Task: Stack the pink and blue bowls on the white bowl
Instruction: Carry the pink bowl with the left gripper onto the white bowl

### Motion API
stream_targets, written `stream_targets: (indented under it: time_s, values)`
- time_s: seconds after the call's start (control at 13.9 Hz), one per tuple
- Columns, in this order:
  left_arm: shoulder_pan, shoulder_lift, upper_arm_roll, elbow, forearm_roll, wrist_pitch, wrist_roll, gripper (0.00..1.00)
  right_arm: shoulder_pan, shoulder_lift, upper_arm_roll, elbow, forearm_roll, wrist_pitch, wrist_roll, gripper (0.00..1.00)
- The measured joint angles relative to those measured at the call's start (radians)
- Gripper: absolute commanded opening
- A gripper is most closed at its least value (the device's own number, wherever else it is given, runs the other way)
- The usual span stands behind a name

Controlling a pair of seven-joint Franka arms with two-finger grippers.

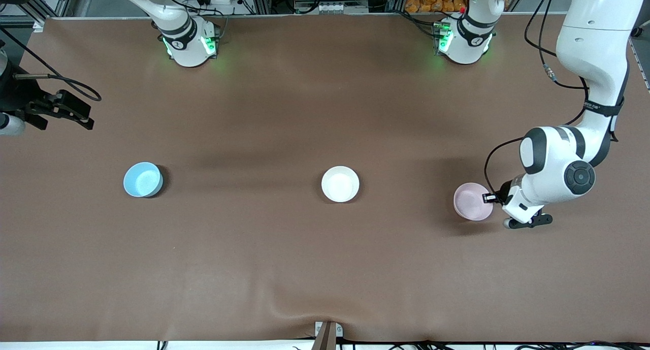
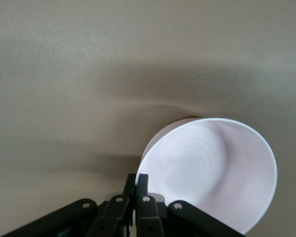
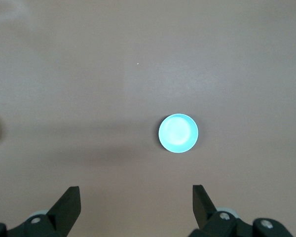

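Gripping the pink bowl by its rim, the left gripper sits low at the left arm's end of the table; the left wrist view shows both fingers pinched together on the rim, one inside and one outside. In that view the pink bowl looks tilted, open side toward the camera, with a shadow on the brown tablecloth beside it; can't tell if it's off the cloth.

White bowl stands upright mid-table, nothing in it, well apart from the other two. Blue bowl stands upright toward the right arm's end, roughly in line with the white one, also empty.

Right gripper waits up high over the right arm's end of the table. Its wrist view shows the fingers spread wide, holding nothing, and the blue bowl far below, between them.

Writing: small print on the left arm's forearm link, too small to read. Base rings of both arms glow green. No labels visible on any bowl.
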Motion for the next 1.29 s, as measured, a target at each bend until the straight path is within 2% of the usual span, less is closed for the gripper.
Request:
stream_targets:
  time_s: [0.29, 0.65, 1.0, 1.29]
  values:
    - [0.001, -0.082, -0.111, 0.002, -0.007, -0.078, -0.061, 0.0, 0.0, 0.0, 0.0, 0.0, 0.0, 0.001, 0.0, 1.0]
    - [-0.041, -0.134, -0.321, 0.011, -0.012, -0.118, -0.374, 0.0, 0.0, 0.001, 0.0, -0.001, 0.0, 0.001, 0.0, 1.0]
    - [-0.237, -0.111, -0.334, 0.038, -0.012, -0.101, -0.648, 0.0, 0.0, 0.003, 0.0, -0.003, 0.0, 0.004, 0.0, 1.0]
    - [-0.312, -0.057, -0.329, 0.052, -0.011, -0.005, -0.738, 0.0, 0.0, 0.004, 0.0, -0.006, 0.0, 0.004, 0.0, 1.0]
